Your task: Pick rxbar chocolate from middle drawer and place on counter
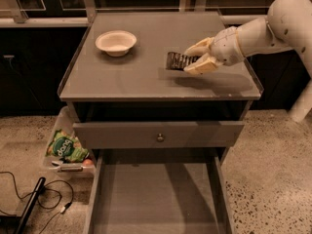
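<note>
The rxbar chocolate (176, 61), a flat black-wrapped bar, is held just above the counter (141, 77) right of its middle. My gripper (191, 58) comes in from the right on a white arm and is shut on the bar's right end, with one pale finger above it and one below. The middle drawer (156, 199) stands pulled open at the bottom of the view, and its plain grey floor is bare.
A white bowl (116, 42) sits on the counter's back left. A shut drawer front with a small round knob (159, 137) lies above the open drawer. A bin with a green snack bag (67, 147) stands on the floor at the left, with cables (48, 201) near it.
</note>
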Available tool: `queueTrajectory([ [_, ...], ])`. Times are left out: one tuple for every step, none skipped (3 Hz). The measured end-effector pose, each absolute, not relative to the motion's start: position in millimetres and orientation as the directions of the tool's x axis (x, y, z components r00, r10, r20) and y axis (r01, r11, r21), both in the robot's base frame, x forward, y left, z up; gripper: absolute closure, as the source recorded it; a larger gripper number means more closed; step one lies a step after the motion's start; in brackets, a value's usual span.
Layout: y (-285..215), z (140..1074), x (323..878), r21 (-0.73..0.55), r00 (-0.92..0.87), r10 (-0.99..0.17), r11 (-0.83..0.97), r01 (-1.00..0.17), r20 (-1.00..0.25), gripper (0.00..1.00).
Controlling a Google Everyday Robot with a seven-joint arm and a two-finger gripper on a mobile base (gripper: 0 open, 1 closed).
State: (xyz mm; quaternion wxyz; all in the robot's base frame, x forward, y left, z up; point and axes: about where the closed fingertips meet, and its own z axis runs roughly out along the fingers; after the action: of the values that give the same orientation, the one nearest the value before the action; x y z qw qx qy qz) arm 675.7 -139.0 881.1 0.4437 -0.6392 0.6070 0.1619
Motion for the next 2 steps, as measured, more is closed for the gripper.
queueTrajectory([
  [-137.2,864.7,675.2,-0.309,0.157,-0.654,0.123,-0.943,-0.740,1.00],
  [-137.2,864.1,675.0,-0.306,0.154,-0.655,0.123,-0.944,-0.740,0.81],
])
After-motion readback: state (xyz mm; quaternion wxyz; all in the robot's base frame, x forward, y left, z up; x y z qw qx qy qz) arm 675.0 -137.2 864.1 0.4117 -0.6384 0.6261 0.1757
